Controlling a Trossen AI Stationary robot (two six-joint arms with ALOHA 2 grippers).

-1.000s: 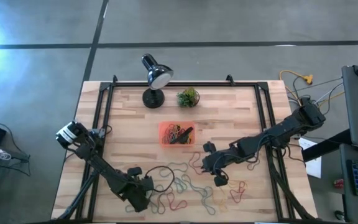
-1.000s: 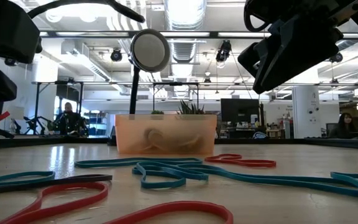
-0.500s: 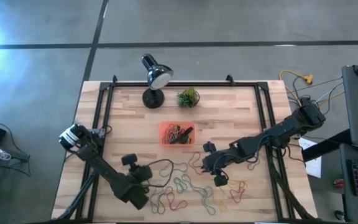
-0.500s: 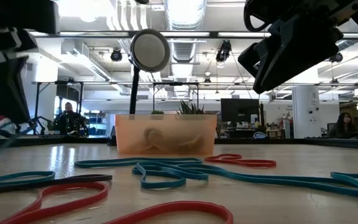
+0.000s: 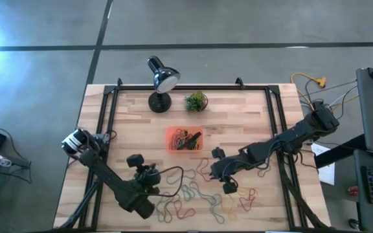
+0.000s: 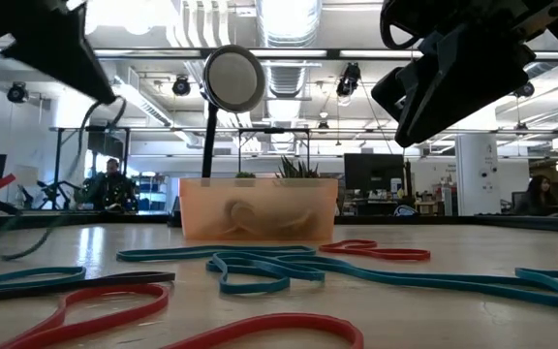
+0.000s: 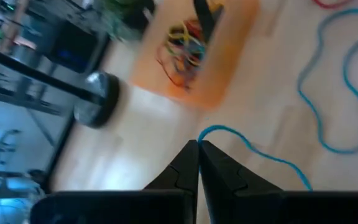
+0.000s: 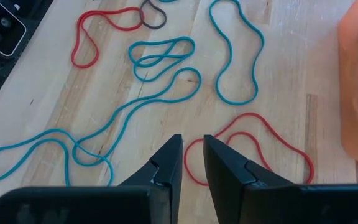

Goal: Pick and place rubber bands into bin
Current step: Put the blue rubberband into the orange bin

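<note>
The orange-red bin (image 5: 184,139) sits mid-table with several rubber bands (image 7: 185,46) inside. Many loose bands (image 5: 199,194) in teal, red and yellow lie on the wood near the front edge. My left gripper (image 5: 157,176), raised near the front left and slanting toward the bin (image 7: 229,68), is shut on a teal band (image 7: 229,134). My right gripper (image 5: 228,188) hovers over the loose bands. Its fingers (image 8: 166,155) stand slightly apart with nothing between them, above a red band (image 8: 247,149). My left gripper pinches one end of the teal band (image 7: 202,133) between its two fingertips, coming slanting down from the near left side. The band trails away from the tips as a slack loop (image 5: 175,172). In the low view its lower end (image 6: 13,252) reaches the table.
A black desk lamp (image 5: 160,81) and a small potted plant (image 5: 195,101) stand at the far edge behind the bin. Black frame rails (image 5: 109,110) run along the table's left and right sides. People sit in the room beyond the table.
My left gripper has risen from the table and tipped from pointing steeply down to slanting toward the bin, staying shut. The teal band's pinched end has come up with it, while its other end trails on the wood.
</note>
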